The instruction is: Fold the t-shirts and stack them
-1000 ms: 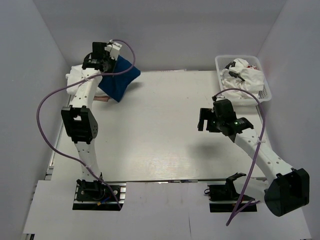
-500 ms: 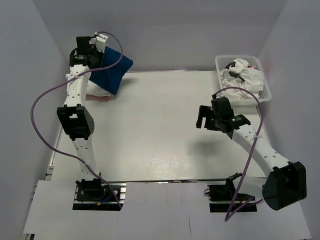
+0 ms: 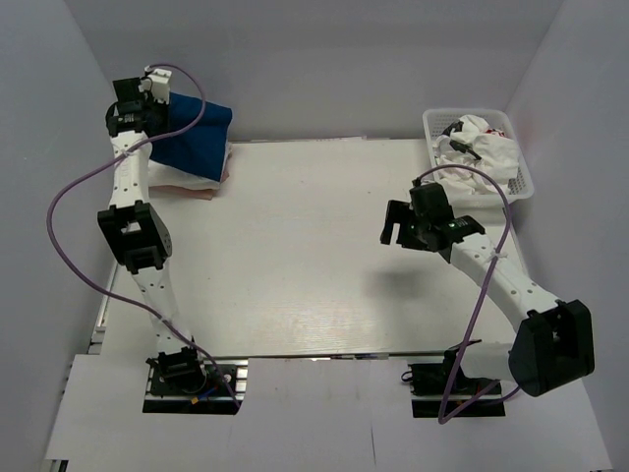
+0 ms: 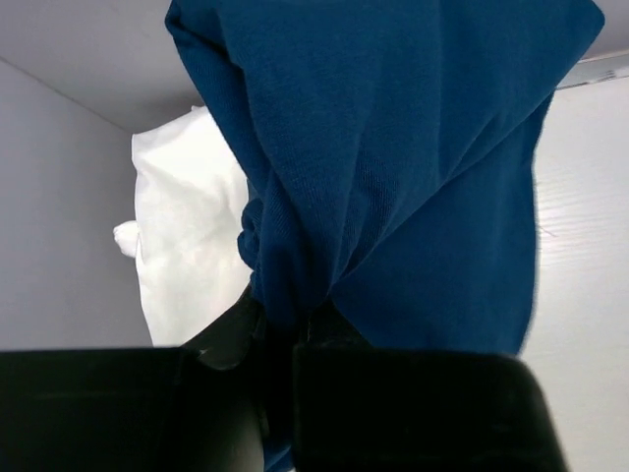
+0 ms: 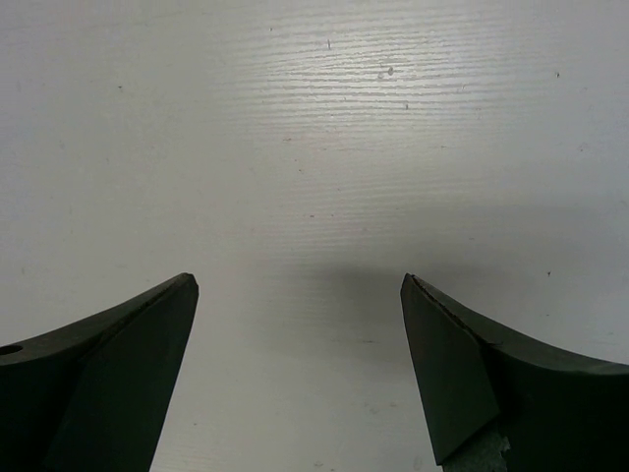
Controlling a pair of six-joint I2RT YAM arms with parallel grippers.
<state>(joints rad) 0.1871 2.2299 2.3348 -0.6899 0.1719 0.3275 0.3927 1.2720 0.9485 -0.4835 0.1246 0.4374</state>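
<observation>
Two arms share the table. At its far-left corner the navy tee hangs bunched over a folded white tee, pinched tight in the left gripper. More tees wait in the basket. Stacking seems to be the step in hand; the next move calls for lowering the navy tee squarely and letting go. The right gripper hovers mid-table, fingers wide apart.

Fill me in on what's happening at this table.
The left gripper is shut on the navy t-shirt, holding it bunched at the table's far left corner, over a white t-shirt lying there. The right gripper is open and empty, hovering over bare tabletop. More white t-shirts sit crumpled in the mesh basket at the far right, not yet folded.
</observation>
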